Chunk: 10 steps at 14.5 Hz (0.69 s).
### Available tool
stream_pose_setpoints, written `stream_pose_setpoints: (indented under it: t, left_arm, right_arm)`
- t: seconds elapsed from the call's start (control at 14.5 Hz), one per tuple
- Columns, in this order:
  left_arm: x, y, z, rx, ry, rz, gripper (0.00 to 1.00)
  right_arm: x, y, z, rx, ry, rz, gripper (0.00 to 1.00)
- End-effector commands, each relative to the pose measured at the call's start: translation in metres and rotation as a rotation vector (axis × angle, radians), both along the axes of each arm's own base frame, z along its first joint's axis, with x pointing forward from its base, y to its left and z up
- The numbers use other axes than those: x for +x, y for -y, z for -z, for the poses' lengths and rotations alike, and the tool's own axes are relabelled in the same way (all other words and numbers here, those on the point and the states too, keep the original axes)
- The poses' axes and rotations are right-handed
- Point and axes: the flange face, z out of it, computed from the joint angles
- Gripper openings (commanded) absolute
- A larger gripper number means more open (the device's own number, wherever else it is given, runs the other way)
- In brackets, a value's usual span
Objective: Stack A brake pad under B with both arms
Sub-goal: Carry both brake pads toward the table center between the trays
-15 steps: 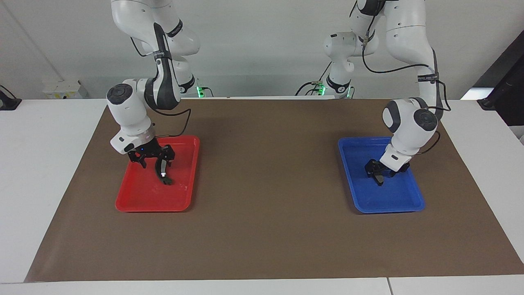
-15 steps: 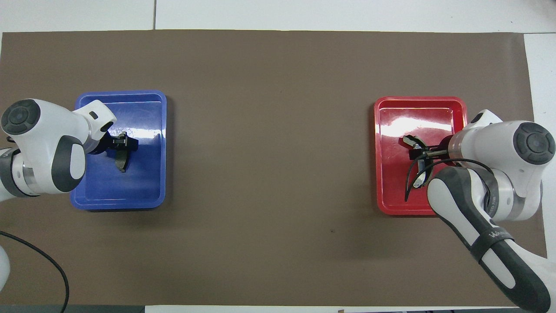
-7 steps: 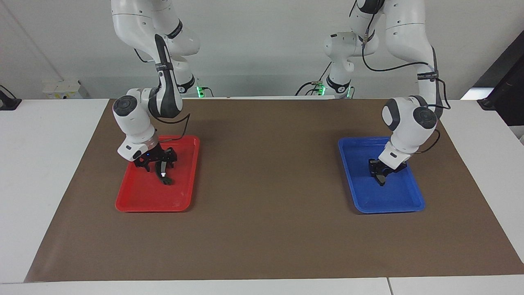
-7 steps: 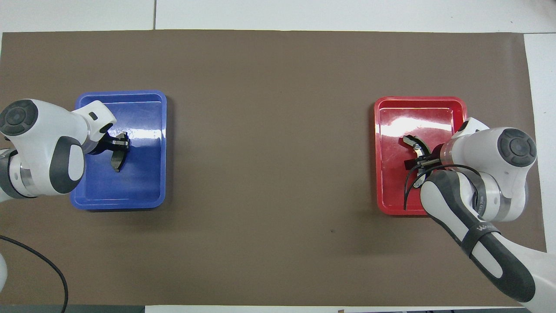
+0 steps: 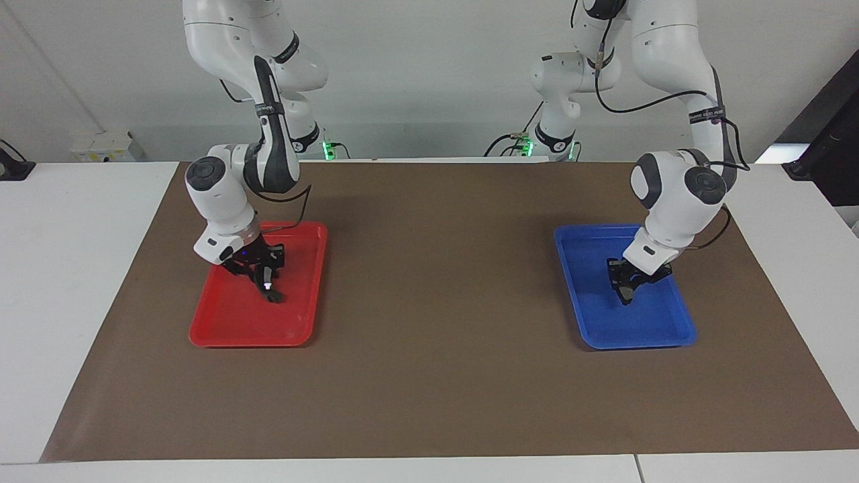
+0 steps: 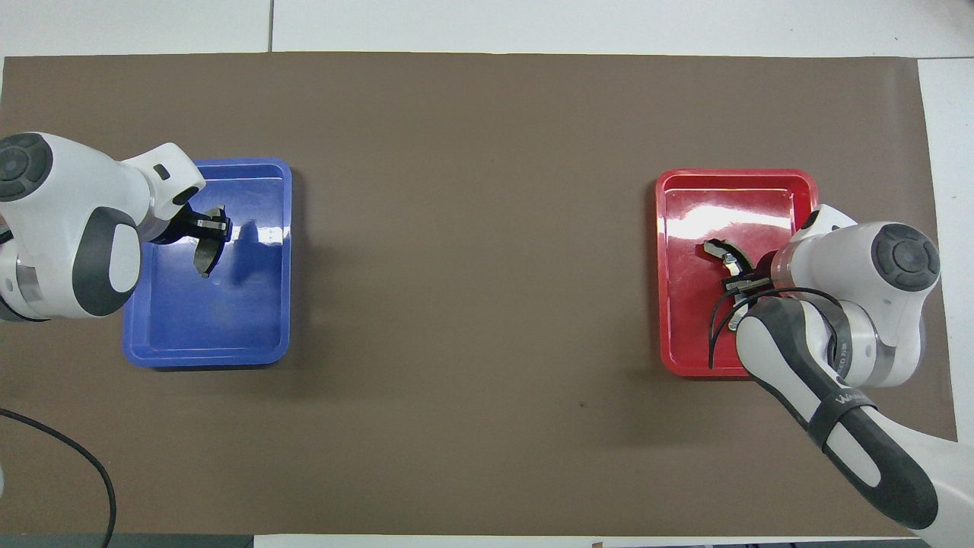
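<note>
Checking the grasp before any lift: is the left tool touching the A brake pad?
Touching. The overhead view shows the left tool shut on one end of the A brake pad.

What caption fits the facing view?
Left hand grips a brake pad over the blue tray; right hand is closing on B in the red tray.

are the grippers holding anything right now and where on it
Yes, the left one. The left gripper is shut on one end of the A brake pad, over the blue tray. The right gripper is still closing on B near its middle, in the red tray.
</note>
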Motion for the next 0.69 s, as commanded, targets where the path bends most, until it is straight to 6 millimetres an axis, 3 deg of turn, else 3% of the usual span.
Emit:
stream_pose_setpoints:
  t: [0.0,0.28,0.62]
  left_arm:
    - [-0.001,0.065,-0.016,-0.036,0.015,0.069,0.01]
    - [-0.041,0.202,-0.021,-0.083,0.037,-0.024,0.01]
    - [-0.063,0.297,0.01,-0.131,0.077,-0.021,0.01]
  right_arm:
    - [0.008,0.0,-0.014,0.013,-0.015,0.023,0.0]
    - [0.031,-0.001,-0.046,0.017,-0.034,0.052,0.0]
    - [0.046,-0.002,-0.079,0.019,-0.048,0.061,0.0]
